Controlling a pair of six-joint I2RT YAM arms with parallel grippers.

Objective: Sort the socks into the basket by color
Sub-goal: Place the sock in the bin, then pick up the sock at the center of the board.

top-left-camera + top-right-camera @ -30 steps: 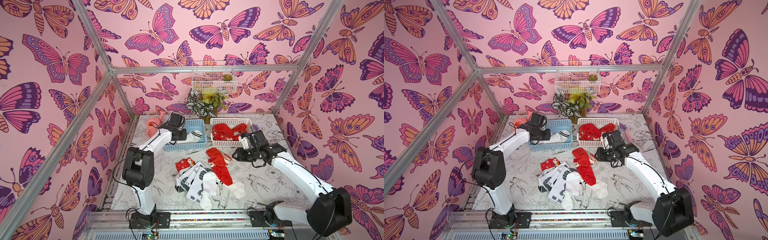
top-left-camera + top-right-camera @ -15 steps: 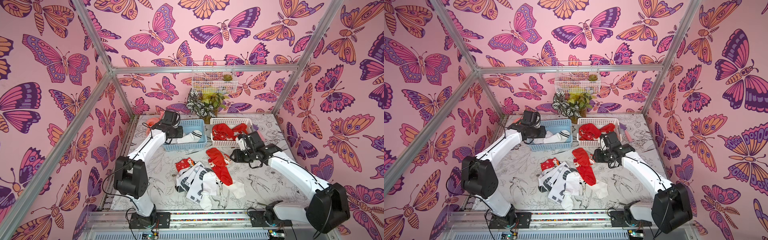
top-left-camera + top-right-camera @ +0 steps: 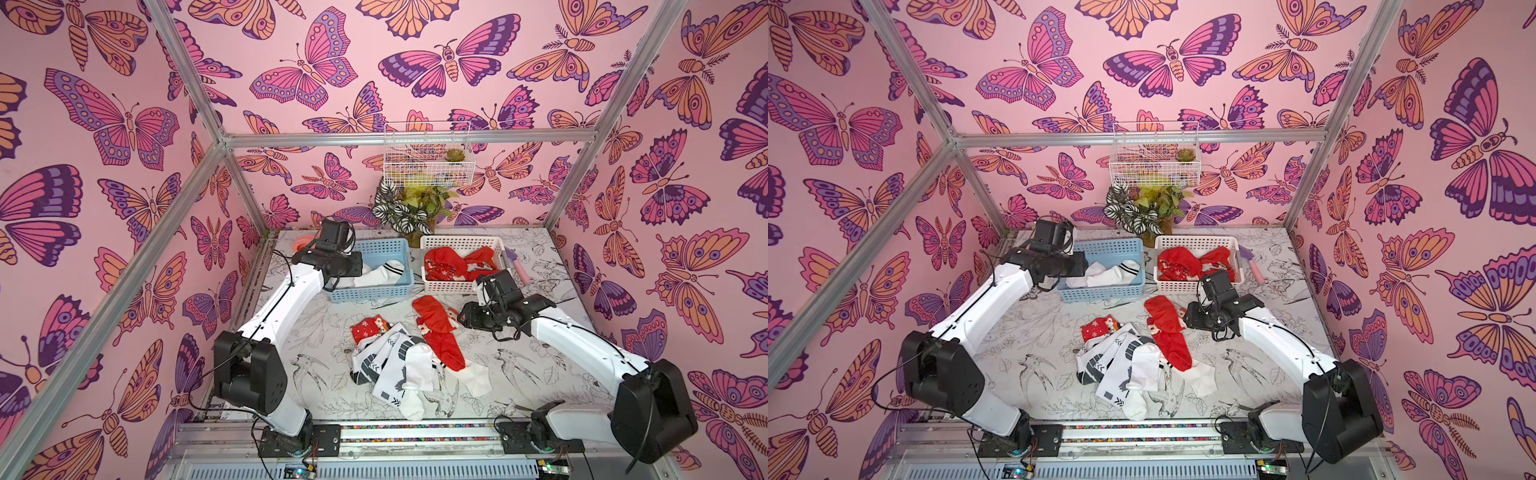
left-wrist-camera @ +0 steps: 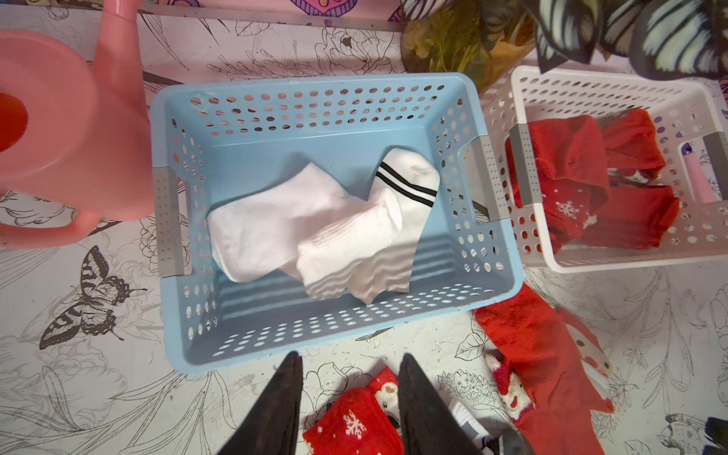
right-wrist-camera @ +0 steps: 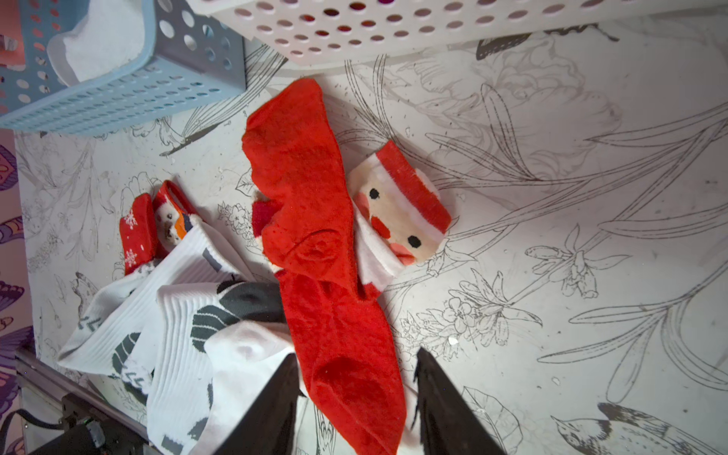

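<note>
Sort status: partway.
- Blue basket (image 4: 315,106): holds white socks (image 4: 315,224), at least 2, one w/ black stripes. No red in it.
- White basket (image 4: 591,86): holds red socks (image 4: 571,165), several, one snowflaked. No white seen in it.
- So colours are kept apart so far, as far as both wrist views show.

Left to do, all loose on table (image 3: 307,365), in front of the baskets:
- long red sock (image 5: 307,197), w/ another red one overlapping its lower end
- Santa-face sock (image 5: 402,205), touching the long red, partly under it
- snowflake sock (image 5: 136,232), small, at edge of the white heap
- patterned white socks (image 5: 177,323), several, heaped, grey/black marks, plus plain white at the near end
Est. more than half the job remains.

Pincers:
- Right pincer (image 5: 356,354): fingers apart, nothing clamped. In its wrist view the red fabric lies between the two fingers; contact w/ cloth can't be told. Top views put it just beside the red pair, on the white-basket side.
- Left pincer (image 4: 350,356): fingers apart, empty. Sits up by the blue basket's left end, well apart from the heap; snowflake sock shows between its fingers only because the cam looks past them.
</note>
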